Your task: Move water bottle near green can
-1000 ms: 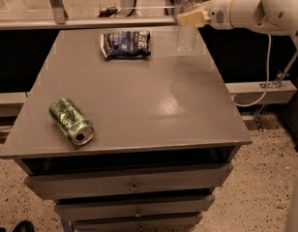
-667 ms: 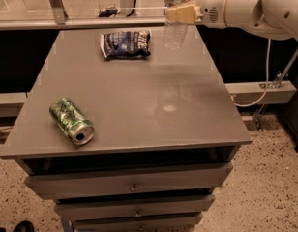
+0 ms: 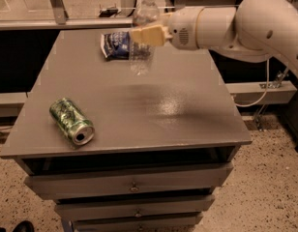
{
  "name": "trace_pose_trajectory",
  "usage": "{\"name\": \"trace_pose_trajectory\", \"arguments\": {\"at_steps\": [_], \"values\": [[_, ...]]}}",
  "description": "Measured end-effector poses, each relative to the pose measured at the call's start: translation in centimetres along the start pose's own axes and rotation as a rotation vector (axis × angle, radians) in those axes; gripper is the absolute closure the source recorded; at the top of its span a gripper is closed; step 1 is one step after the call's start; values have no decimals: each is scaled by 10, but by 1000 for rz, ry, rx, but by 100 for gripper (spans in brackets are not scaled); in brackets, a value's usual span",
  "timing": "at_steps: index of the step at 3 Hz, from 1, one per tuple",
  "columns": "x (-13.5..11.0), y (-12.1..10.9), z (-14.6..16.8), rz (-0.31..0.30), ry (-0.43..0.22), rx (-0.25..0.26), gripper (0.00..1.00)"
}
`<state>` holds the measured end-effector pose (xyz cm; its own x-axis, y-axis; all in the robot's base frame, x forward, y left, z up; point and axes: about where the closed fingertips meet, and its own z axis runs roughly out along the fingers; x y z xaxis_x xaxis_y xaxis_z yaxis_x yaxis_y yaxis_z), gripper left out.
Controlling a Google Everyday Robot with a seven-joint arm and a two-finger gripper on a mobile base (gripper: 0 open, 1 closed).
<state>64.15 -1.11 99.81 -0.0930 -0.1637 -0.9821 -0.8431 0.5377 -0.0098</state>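
The tan two-finger tool (image 3: 140, 35), upper middle of the frame, is clenched on the clear ribbed plastic water bottle with a white cap (image 3: 141, 58), held upright above the grey counter (image 3: 187, 115); the pickup looks done. Left, I judge: carrying it to the green patterned aluminium can (image 3: 71, 121) lying on its side at lower left, well apart, and setting it down.

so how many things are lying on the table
2: the green can on its side front left, a blue snack bag at the back. The gripper holds the water bottle above the table.
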Motion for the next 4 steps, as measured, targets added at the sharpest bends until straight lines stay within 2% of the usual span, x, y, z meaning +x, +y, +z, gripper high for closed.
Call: {"name": "trace_pose_trajectory", "arguments": {"at_steps": [1,2,3,4], "values": [[23,52,15,32,43,-89,100],[32,86,28,41,49,-150,100],[40,115,45,29,51,-200,100],[45,125,54,11,55,-213,100]]}}
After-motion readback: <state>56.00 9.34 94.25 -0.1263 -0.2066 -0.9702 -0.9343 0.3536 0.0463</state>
